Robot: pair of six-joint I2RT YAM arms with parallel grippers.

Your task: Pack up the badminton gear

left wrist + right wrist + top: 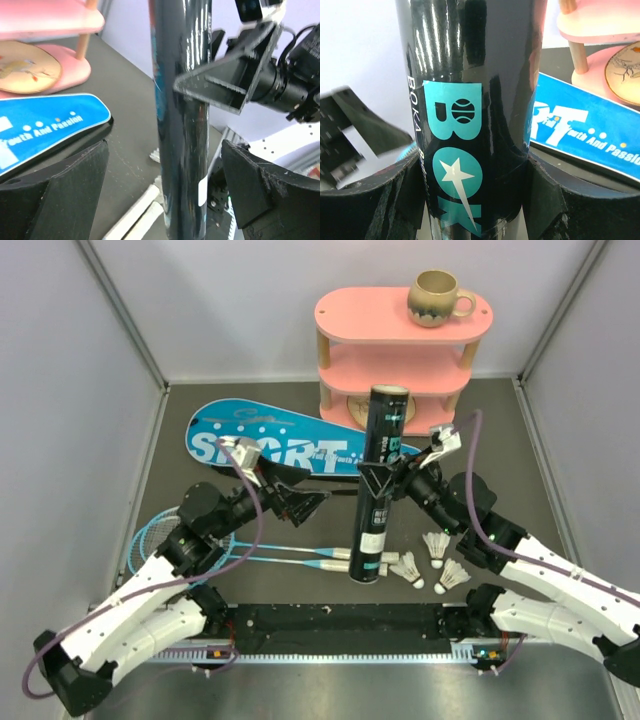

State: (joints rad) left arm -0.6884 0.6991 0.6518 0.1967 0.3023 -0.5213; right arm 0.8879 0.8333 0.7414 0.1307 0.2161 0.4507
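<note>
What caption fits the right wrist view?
Right end effector grips the black BOKA tube, with the blue racket cover and pink shelf behind.

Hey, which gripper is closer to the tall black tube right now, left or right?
Right. The right gripper has its fingers clamped on the black tube around its middle. The left gripper is open just to the tube's left, not touching it.

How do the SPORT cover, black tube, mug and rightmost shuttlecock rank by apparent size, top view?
1. SPORT cover
2. black tube, upright and nearer the camera, so inflated
3. mug
4. rightmost shuttlecock
</note>
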